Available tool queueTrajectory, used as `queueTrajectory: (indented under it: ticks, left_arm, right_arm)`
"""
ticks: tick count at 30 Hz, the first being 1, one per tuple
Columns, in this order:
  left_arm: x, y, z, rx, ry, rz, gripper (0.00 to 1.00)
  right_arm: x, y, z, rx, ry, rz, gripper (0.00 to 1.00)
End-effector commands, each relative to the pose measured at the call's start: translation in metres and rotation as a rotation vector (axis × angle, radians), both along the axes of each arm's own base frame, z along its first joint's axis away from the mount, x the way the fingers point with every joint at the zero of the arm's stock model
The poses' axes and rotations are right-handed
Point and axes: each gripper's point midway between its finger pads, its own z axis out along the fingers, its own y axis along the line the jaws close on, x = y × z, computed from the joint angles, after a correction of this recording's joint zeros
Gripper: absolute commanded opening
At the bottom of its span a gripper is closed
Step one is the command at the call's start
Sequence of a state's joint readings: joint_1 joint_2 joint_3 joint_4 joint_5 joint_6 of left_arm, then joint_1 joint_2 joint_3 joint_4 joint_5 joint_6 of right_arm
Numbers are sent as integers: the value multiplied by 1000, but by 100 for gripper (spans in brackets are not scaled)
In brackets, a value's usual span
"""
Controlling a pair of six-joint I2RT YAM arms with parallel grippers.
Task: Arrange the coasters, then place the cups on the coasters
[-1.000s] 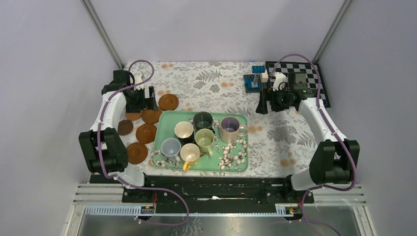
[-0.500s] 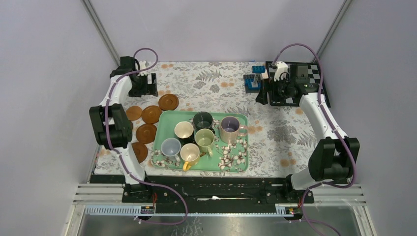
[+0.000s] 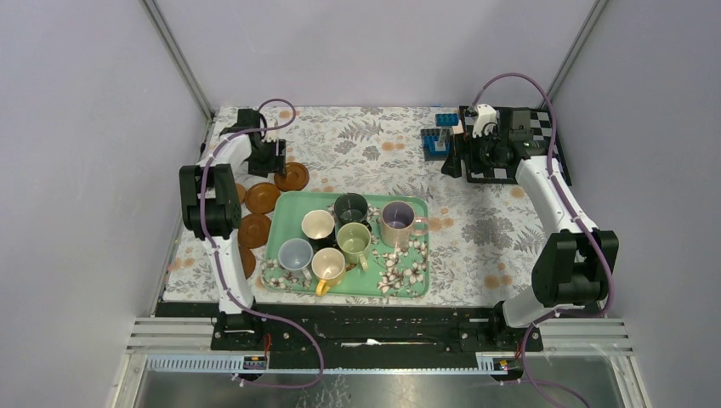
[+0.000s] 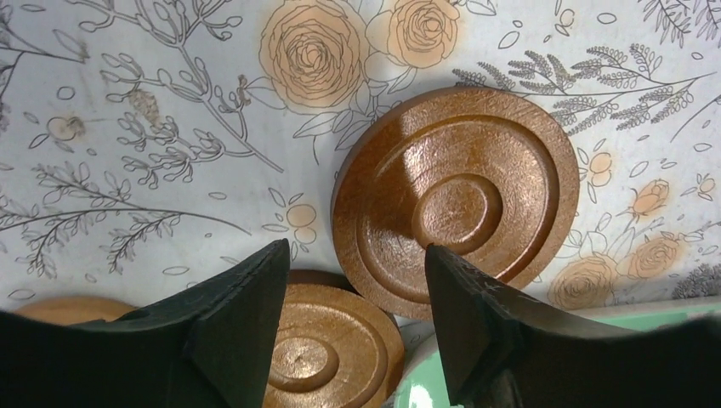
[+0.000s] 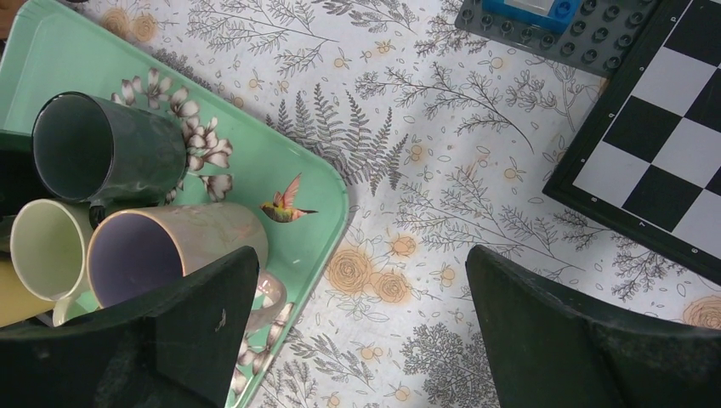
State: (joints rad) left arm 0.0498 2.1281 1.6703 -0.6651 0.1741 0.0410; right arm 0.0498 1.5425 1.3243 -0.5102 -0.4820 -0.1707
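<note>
Coaster-arranging is in hand: the left jaws stand apart astride the rim of the far coaster [image 4: 459, 187], on the bench [image 3: 383, 140] beside the tray [image 3: 293, 200], so they must next pinch and shift it, right jaws idle and wide apart; six cups [image 3: 318, 224] wait in the tray, five coasters show.

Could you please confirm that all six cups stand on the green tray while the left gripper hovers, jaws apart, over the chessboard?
Not quite. The left gripper hovers over the coasters, not the chessboard, as the left wrist view shows. The rest holds: its jaws are apart, and all six cups stand on the green tray.
</note>
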Motion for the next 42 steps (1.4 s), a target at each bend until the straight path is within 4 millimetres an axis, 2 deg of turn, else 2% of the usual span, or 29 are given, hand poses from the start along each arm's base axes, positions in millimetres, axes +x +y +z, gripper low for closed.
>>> queueTrajectory:
  ticks: [1, 6, 10, 12, 19, 24, 30, 34, 42]
  left_arm:
    - [29, -5, 10, 5, -87, -4, 64]
    - [36, -18, -5, -8, -67, -12, 60]
    - [50, -27, -17, -45, -58, 0, 52]
    - [57, -49, -19, -52, -66, -34, 49]
    - [87, -105, -20, -93, -116, -109, 44]
    - [96, -159, -23, -143, -137, -177, 42]
    - [98, -224, -24, -211, -168, -246, 42]
    - [96, -256, -20, -241, -198, -285, 43]
    - [86, -298, -14, -296, -214, -332, 44]
  right_arm:
    - [11, 0, 18, -8, -58, -5, 100]
    - [14, -4, 16, -31, -60, -20, 100]
    - [16, -8, 16, -49, -64, -28, 100]
    - [18, -10, 16, -65, -68, -32, 100]
    - [20, -14, 13, -86, -61, -46, 100]
    - [20, -16, 13, -92, -56, -53, 100]
    - [18, -20, 12, -112, -55, -61, 100]
    - [16, -21, 11, -122, -50, -63, 100]
    - [17, -19, 11, -108, -48, -64, 100]
